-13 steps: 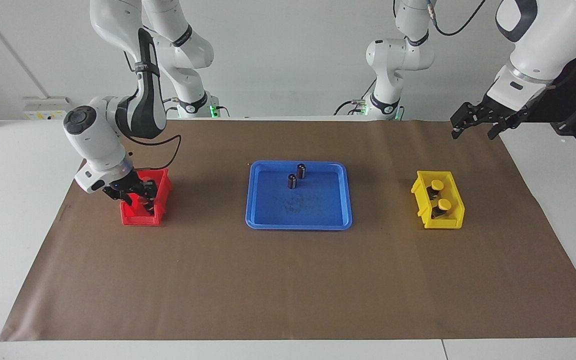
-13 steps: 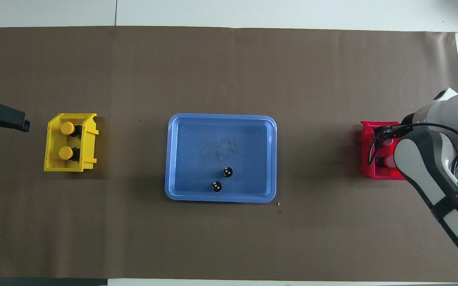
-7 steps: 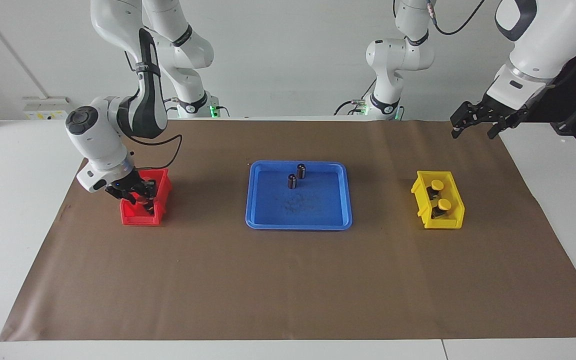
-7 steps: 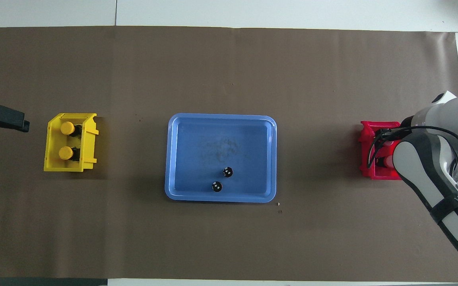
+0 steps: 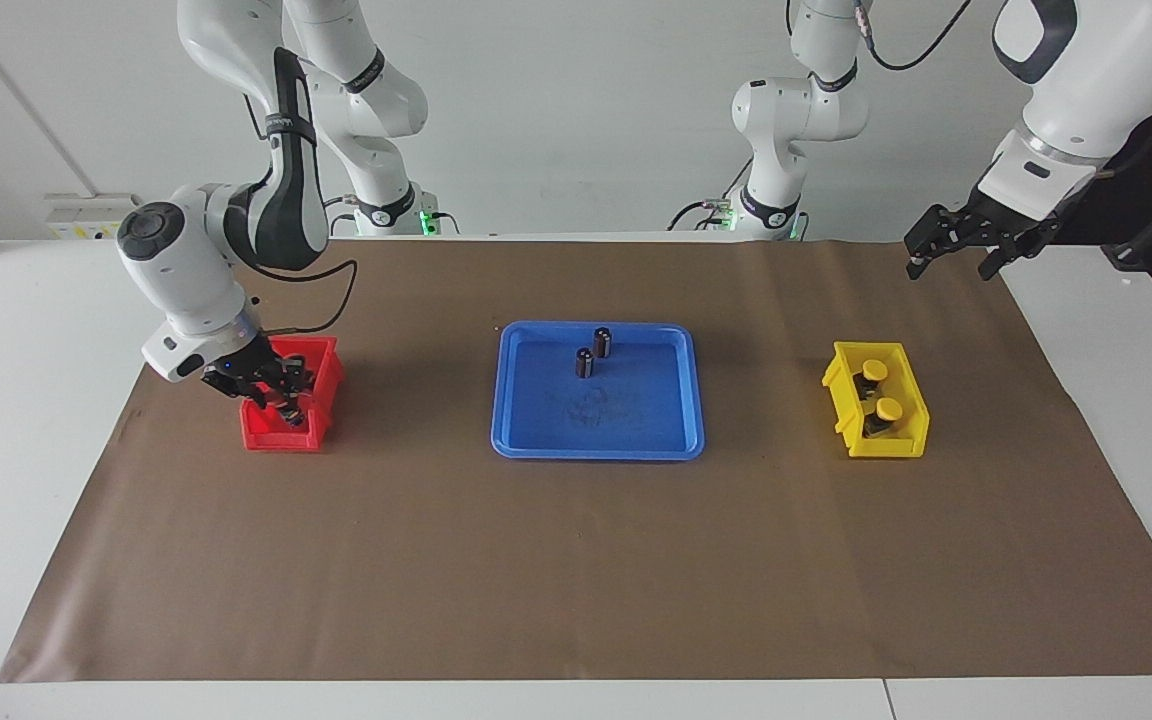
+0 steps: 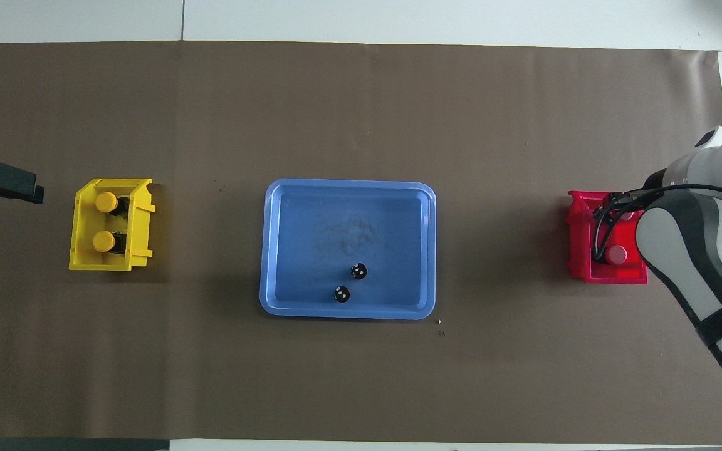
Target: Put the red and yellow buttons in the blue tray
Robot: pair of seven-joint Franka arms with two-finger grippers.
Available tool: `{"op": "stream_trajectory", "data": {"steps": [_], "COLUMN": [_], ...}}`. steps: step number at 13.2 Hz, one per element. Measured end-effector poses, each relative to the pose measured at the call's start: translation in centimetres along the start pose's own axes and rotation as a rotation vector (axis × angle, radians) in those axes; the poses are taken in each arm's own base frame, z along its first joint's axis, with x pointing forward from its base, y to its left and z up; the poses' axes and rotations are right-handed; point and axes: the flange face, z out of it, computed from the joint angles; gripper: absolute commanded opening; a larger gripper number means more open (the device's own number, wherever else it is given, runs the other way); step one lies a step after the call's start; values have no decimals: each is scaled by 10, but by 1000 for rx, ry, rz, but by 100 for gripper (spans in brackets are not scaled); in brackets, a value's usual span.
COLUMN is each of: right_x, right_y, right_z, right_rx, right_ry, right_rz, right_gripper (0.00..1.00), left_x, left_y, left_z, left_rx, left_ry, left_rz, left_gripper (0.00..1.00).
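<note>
since the earlier frame the right gripper [image 5: 281, 398] has been lifted slightly within the red bin [image 5: 324, 375]; its grip cannot be told. yellow buttons [image 6: 105, 221] are kept in the yellow bin [image 6: 141, 224]; the blue tray [image 5: 681, 430] holds two dark cylinders [image 5: 593, 353]. the left gripper [image 5: 966, 250] waits, fingers spread.

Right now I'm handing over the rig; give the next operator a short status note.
Right pincer: down in the red bin, at the red buttons; grip not readable.
Left pincer: waiting in the air near the table corner at the left arm's end.
Yellow buttons: both in the yellow bin.
Blue tray: holds only two dark cylinders.
Done: no button in the tray.
Left: move all four buttons.
</note>
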Motion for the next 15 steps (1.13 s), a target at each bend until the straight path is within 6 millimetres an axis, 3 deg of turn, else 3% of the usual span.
{"op": "stream_trajectory", "data": {"steps": [2, 3, 5, 7, 9, 10, 12, 15], "right_x": [18, 28, 50, 65, 59, 54, 45, 41], "right_y": [-9, -25, -80, -179, -278, -315, -369, -412], "right_z": [-58, -85, -111, -106, -90, -80, -54, -5], "right_rx": [4, 5, 4, 11, 25, 33, 37, 21], "right_ry": [-11, -10, 7, 46, 68, 76, 74, 65], "right_rz": [-16, -10, 55, 142, 202, 225, 258, 286], "right_gripper": [21, 21, 19, 18, 19, 20, 23, 24], "left_x": [0, -1, 1, 3, 7, 11, 23, 34], "left_y": [-1, -2, -2, -3, -6, -9, -14, -17], "left_z": [21, 35, 60, 88, 115, 128, 153, 184], "left_rx": [-1, -2, -1, 0, 3, 5, 11, 18], "left_ry": [43, 49, 56, 62, 55, 53, 54, 62], "left_rz": [-1, -2, -3, -4, -11, -16, -24, -29], "left_gripper": [97, 97, 95, 88, 82, 78, 74, 74]}}
